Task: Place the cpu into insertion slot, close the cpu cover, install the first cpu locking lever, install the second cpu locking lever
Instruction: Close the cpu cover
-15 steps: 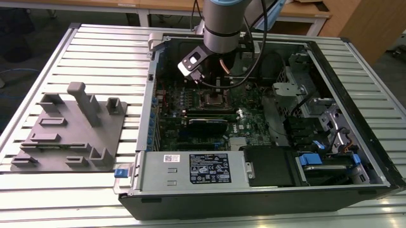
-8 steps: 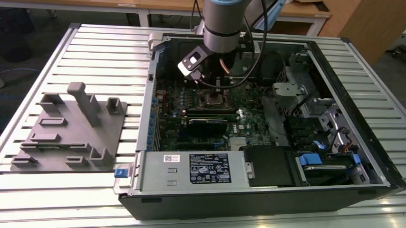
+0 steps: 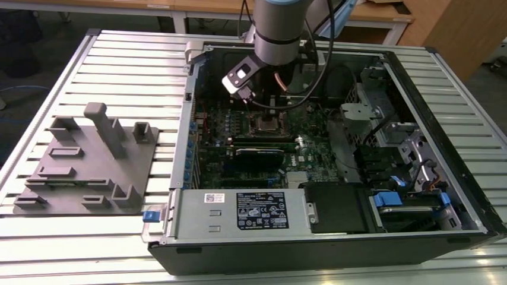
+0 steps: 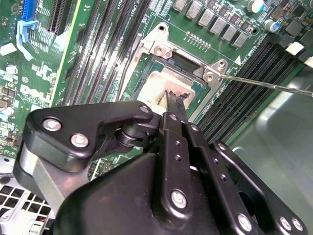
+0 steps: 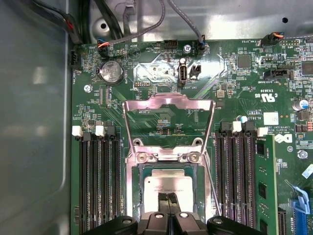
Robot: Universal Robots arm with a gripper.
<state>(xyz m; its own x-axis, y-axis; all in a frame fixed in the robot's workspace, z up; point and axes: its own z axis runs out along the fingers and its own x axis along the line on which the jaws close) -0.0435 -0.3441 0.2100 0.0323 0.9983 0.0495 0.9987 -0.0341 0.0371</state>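
Observation:
The cpu (image 5: 167, 186) lies flat in the insertion slot (image 5: 134, 196), its pale metal top showing in both wrist views (image 4: 155, 84). My gripper (image 5: 169, 197) hangs just over the cpu's near edge with its black fingers (image 4: 172, 99) pressed together and nothing between them. The cpu cover (image 5: 168, 102) is swung open and stands up from its hinge beyond the slot. A thin locking lever (image 4: 266, 84) sticks out free beside the slot. In the exterior view the arm reaches down into the case over the slot (image 3: 265, 123).
Long black memory slots (image 5: 95, 181) flank the slot on both sides. Cables (image 5: 186, 19) run along the case wall beyond the board. The open computer case (image 3: 443, 119) lies on a slatted table; a grey fixture (image 3: 87, 160) sits on the exterior view's left.

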